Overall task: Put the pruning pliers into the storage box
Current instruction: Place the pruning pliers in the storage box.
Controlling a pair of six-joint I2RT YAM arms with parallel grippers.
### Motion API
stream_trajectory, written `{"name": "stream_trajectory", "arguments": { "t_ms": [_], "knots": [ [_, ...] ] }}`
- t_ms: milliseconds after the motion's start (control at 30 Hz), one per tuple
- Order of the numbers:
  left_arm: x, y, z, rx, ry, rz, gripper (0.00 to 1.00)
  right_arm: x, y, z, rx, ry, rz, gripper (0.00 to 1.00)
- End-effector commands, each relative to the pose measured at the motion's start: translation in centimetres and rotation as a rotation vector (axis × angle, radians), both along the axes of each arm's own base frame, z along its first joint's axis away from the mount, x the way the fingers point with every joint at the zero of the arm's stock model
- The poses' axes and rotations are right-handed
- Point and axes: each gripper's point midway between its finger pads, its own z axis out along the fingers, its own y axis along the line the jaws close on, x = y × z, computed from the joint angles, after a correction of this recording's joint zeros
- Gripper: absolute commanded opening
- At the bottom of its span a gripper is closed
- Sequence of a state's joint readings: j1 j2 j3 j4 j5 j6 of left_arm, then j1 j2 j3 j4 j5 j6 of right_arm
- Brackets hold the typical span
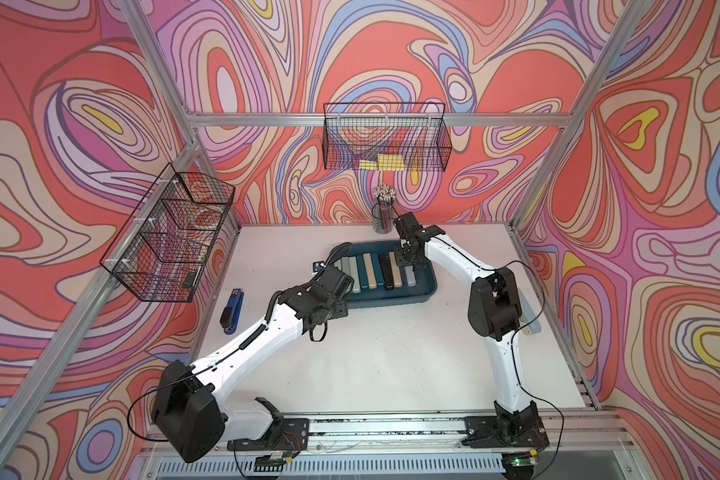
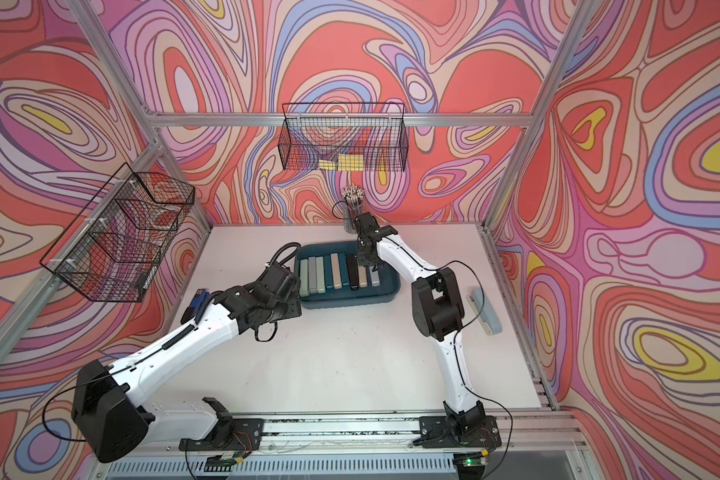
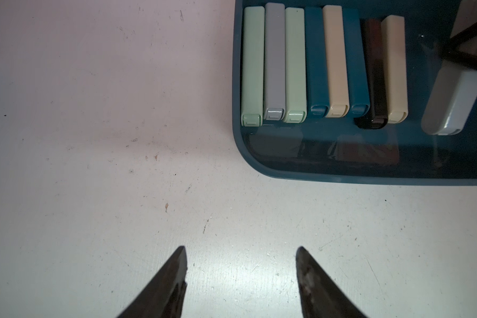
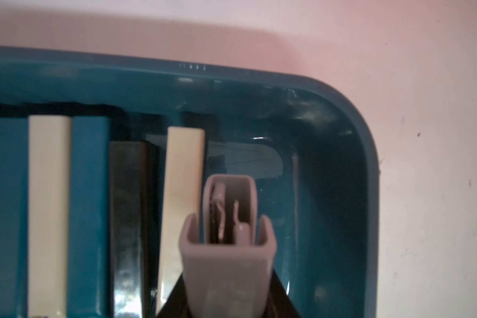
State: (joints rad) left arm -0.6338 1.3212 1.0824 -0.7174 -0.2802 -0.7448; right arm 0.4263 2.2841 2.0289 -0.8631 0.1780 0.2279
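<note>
The dark teal storage box point(image 1: 391, 300) point(image 2: 350, 302) sits at the back middle of the white table. Several pruning pliers point(image 1: 368, 270) point(image 3: 336, 60) lie side by side in it: pale green, grey, teal, beige and black. My right gripper point(image 1: 408, 264) point(image 4: 227, 291) is shut on a grey pruning plier point(image 4: 227, 261) point(image 3: 452, 102). It holds that plier tilted over the box's right end, beside a beige one point(image 4: 182, 192). My left gripper point(image 3: 241, 249) is open and empty over bare table, just in front of the box's left corner point(image 3: 248, 154).
A blue-and-black stapler point(image 1: 233, 311) lies left of the left arm. A pencil cup point(image 1: 384, 212) stands behind the box. Black wire baskets hang on the left wall point(image 1: 171, 237) and the back wall point(image 1: 385, 139). A pale bar-shaped object point(image 2: 485, 311) lies near the table's right edge.
</note>
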Motion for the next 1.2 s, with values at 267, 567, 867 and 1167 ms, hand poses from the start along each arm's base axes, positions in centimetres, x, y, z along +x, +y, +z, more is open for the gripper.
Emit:
{"name": "stream_trajectory", "arguments": {
  "t_ms": [267,567,867,1167],
  "knots": [
    [0.6,-0.4,0.9,-0.001,0.011,-0.005,0.64,2.2,-0.9,-2.6,0.046,0.001,-0.013,0.26],
    [0.9,-0.8,0.5,0.001,0.024,-0.009,0.64,3.0,0.6,-4.3,0.101,0.03,0.01,0.27],
    [0.7,-0.8,0.2,-0.011,0.024,-0.003,0.63,3.3,1.0,-5.8,0.111,0.071,0.0,0.28],
    [0.4,-0.8,-0.3,-0.02,0.031,-0.007,0.63,3.6,1.0,-6.6,0.122,0.092,-0.021,0.35]
  ]
}}
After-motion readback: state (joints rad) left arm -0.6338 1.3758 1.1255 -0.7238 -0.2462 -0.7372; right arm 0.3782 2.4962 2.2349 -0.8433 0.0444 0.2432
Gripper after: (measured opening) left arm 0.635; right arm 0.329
